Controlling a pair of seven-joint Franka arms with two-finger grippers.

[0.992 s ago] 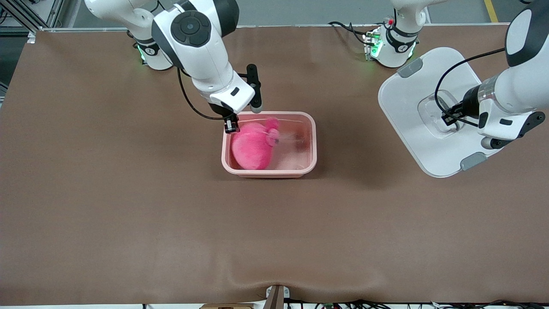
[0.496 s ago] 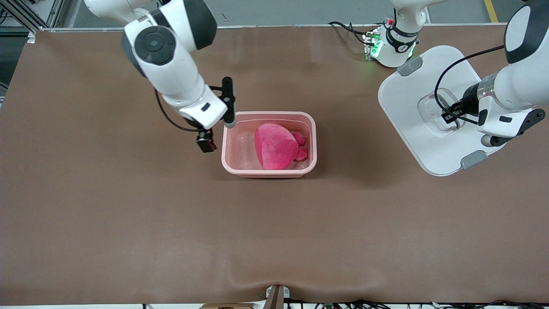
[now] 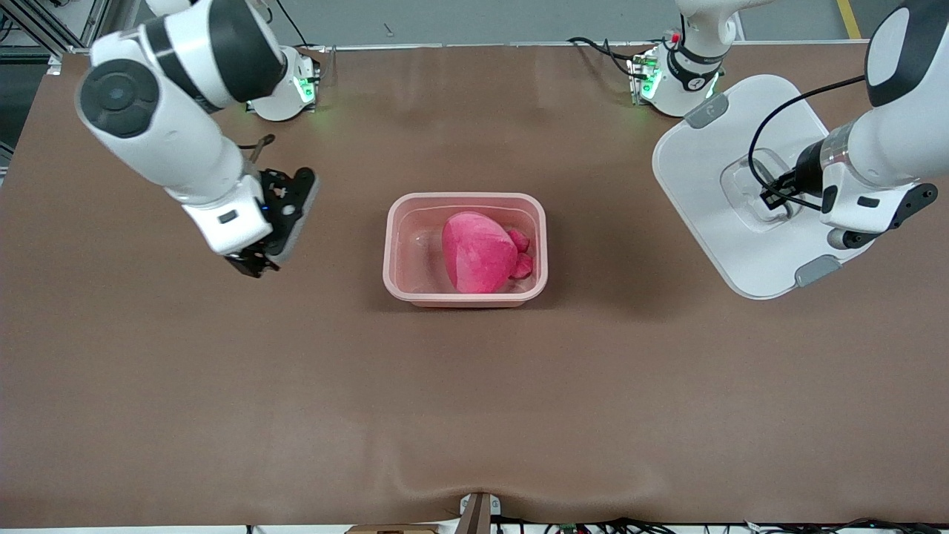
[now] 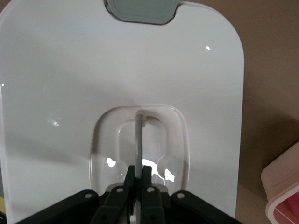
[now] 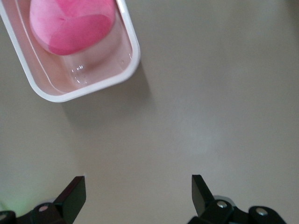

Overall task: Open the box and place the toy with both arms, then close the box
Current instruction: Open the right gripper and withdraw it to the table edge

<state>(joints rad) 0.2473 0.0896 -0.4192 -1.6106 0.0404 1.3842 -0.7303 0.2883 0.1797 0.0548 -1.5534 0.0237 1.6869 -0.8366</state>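
2 grippers: our left gripper pinches the lid handle, well toward the left arm's end from the box holding the toy; right gripper hangs wide, empty.

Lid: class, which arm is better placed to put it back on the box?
Left. Its gripper already grips the lid by its handle; the right gripper hangs open over bare table.

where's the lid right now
The white lid is off the pink box, toward the left arm's end of the table, with the left claw shut on its clear centre handle.
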